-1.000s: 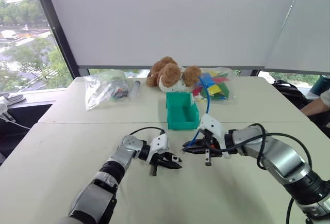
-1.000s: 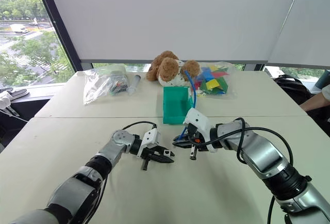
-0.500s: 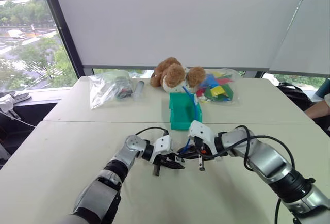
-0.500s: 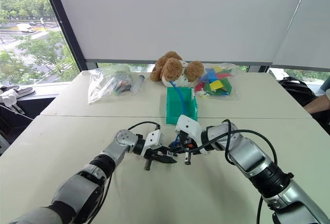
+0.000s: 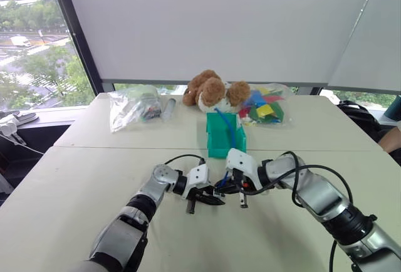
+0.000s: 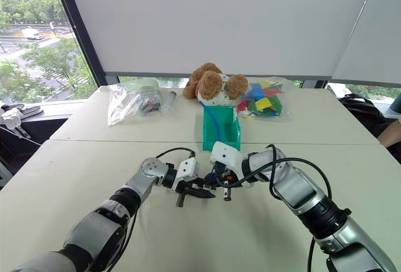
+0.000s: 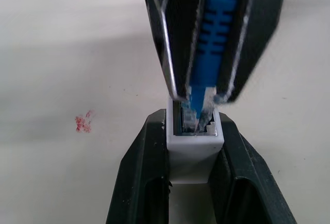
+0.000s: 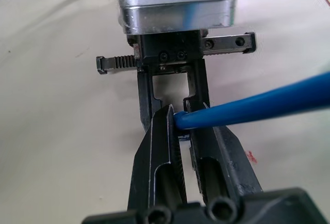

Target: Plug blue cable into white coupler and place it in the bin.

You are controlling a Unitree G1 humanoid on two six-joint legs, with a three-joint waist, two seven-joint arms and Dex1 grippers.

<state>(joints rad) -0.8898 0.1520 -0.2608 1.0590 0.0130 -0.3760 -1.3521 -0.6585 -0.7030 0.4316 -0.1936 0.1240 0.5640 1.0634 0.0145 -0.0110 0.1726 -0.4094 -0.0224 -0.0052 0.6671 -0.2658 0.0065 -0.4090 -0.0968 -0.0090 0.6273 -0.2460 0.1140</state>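
Note:
My left gripper (image 5: 212, 198) is shut on the white coupler (image 7: 195, 146), a tiny boxy piece with its socket facing my right gripper (image 5: 223, 189). The right gripper is shut on the blue cable (image 8: 258, 105) just behind its plug (image 7: 209, 38). The plug's clear tip sits at the mouth of the coupler's socket. Both grippers meet tip to tip just above the table, in front of the teal bin (image 5: 214, 147). From the right gripper the cable (image 5: 230, 135) arcs up and back over the bin.
Behind the bin lies a brown teddy bear (image 5: 210, 90), with a bag of coloured blocks (image 5: 266, 106) to its right and a clear plastic bag (image 5: 131, 106) to its left. A person's arm (image 5: 393, 137) shows at the right edge. A seam (image 5: 100, 147) crosses the table.
My right gripper has come down and to the left with the cable, closing the gap to the left gripper, so the plug now meets the coupler. The left gripper has kept still.

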